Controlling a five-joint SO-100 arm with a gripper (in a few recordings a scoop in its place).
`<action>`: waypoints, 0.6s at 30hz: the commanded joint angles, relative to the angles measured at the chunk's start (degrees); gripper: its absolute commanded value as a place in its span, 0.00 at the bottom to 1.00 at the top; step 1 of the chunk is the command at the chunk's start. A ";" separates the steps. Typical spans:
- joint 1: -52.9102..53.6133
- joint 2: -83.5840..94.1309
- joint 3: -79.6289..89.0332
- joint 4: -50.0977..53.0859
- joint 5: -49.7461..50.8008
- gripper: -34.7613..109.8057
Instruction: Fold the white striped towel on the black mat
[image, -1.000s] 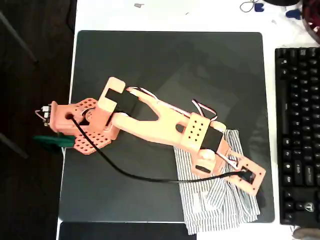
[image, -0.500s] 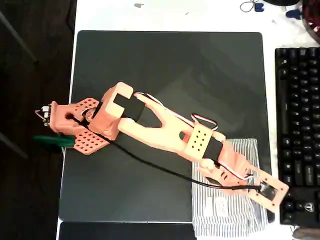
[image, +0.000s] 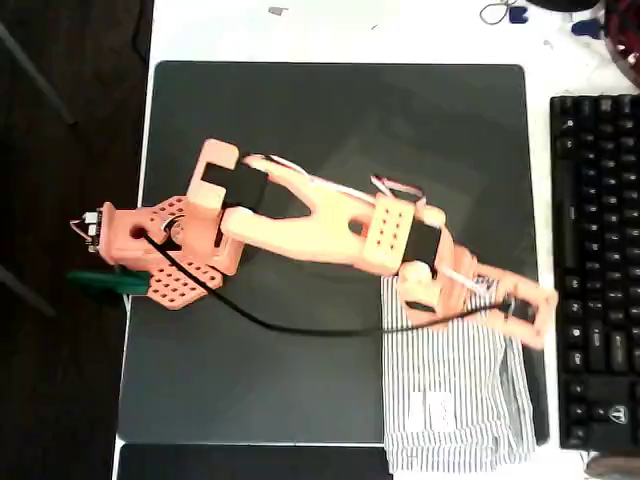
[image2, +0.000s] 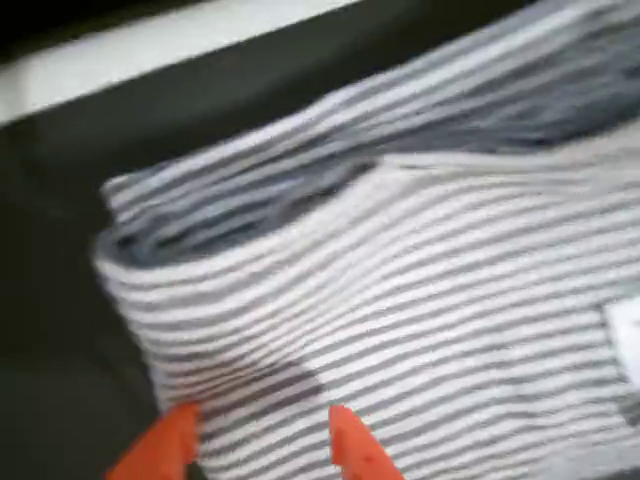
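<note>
Right, we pick up at the tool (image2: 260, 445), and in the wrist view its two orange fingertips (image2: 165, 445) stand apart with nothing but striped cloth showing between them, so the jaws are parted and clamped on nothing. Just past those tips lies the white striped towel (image2: 400, 300), doubled over, with a folded edge running across the top left and a second layer lying over it. At the right edge of that view we catch a small pale patch on the cloth, too blurred to name.

From overhead we see the tool (image: 530, 312) over the towel's upper right corner, with the orange arm (image: 320, 225) stretching back across the black mat (image: 330, 120) to its base at the left edge. A black cable (image: 300, 328) loops from the base out to the wrist. The towel (image: 455, 400) sits in the mat's lower right corner as a neat rectangle, its bottom edge hanging just past the mat onto the white desk (image: 330, 30). A black keyboard (image: 595, 270) lies just beside the mat on the right.
</note>
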 joint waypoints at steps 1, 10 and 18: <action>-2.11 -0.44 1.23 -3.08 -2.37 0.38; -1.05 -12.30 -2.02 -5.71 -8.88 0.25; -6.59 -12.04 -5.27 -5.62 -4.31 0.24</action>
